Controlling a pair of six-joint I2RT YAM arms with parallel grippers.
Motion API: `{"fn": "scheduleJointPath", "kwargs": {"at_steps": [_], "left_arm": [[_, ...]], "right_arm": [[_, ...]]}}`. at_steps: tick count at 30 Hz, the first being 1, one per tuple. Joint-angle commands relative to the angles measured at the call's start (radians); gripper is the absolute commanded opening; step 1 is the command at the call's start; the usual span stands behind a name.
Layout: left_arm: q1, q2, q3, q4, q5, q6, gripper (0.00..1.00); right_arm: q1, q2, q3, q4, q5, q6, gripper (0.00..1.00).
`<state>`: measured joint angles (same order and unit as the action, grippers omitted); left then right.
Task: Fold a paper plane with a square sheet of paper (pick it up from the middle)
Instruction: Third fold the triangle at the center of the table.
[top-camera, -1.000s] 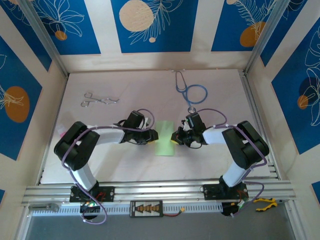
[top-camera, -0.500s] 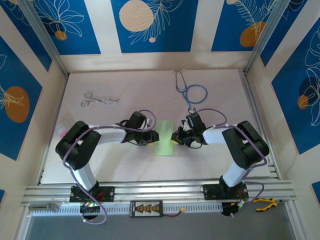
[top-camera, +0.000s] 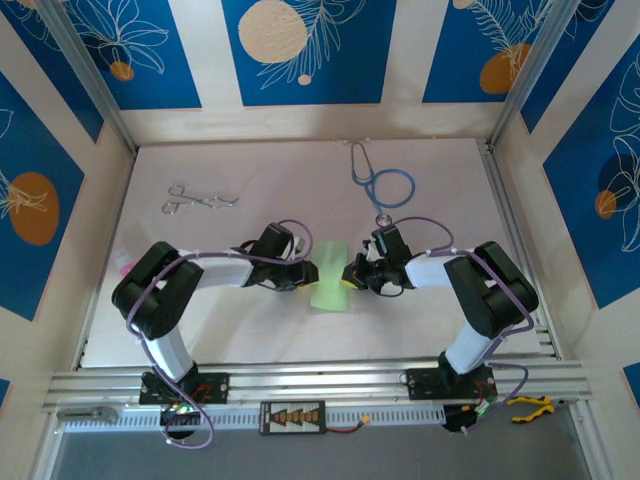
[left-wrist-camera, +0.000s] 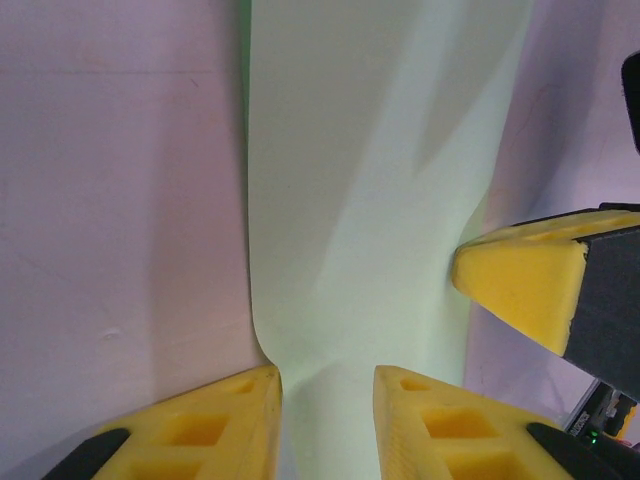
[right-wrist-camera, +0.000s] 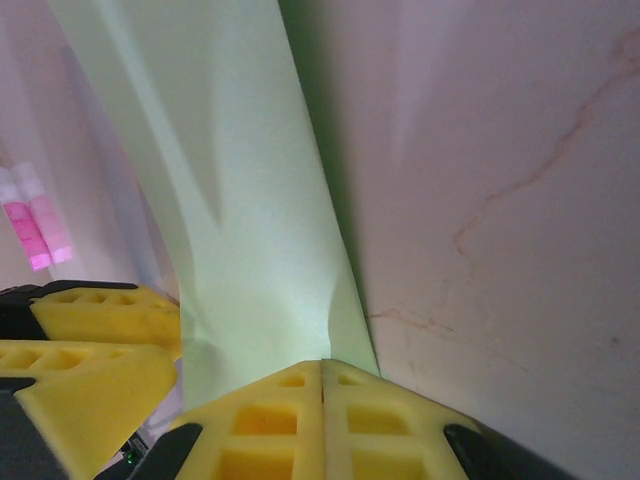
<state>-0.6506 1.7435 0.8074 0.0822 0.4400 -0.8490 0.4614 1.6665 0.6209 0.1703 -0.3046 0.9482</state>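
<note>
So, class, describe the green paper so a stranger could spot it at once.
On the pale table, look between the left gripper and right gripper. There is the square sheet of paper, a narrow strip. It alone is pale green; the blue stethoscope and metal forceps lie farther back.

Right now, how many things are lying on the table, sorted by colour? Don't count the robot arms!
Green: 1, the sheet of paper
Blue: 1, the stethoscope
Silver: 1, the metal clamp
Pink: 1, a small thing at far left, too small to name
Total: 4
</note>
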Motion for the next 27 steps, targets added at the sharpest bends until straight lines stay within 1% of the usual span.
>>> {"fn": "scheduleJointPath", "kwargs": {"at_steps": [1, 7, 13, 20, 25, 27], "left_arm": [[-0.010, -0.039, -0.027, 0.046, -0.017, -0.033, 0.29], [-0.009, -0.040, -0.033, 0.051, -0.018, -0.045, 0.25], [-0.009, -0.054, -0.037, 0.015, -0.055, -0.053, 0.23], [-0.007, -0.053, -0.037, 0.002, -0.066, -0.068, 0.18], [-0.007, -0.049, -0.035, 0.011, -0.058, -0.076, 0.13], [-0.006, -0.048, -0.036, 0.021, -0.049, -0.081, 0.10]], "right_arm": [[-0.001, 0.020, -0.005, -0.073, 0.009, -0.009, 0.03], [-0.001, 0.019, -0.006, -0.073, 0.007, -0.009, 0.03], [-0.001, 0.019, -0.005, -0.074, 0.008, -0.009, 0.03], [-0.001, 0.021, -0.005, -0.072, 0.008, -0.009, 0.03], [-0.001, 0.017, -0.009, -0.067, 0.008, -0.009, 0.04], [-0.001, 0.017, -0.006, -0.070, 0.007, -0.011, 0.04]]}}
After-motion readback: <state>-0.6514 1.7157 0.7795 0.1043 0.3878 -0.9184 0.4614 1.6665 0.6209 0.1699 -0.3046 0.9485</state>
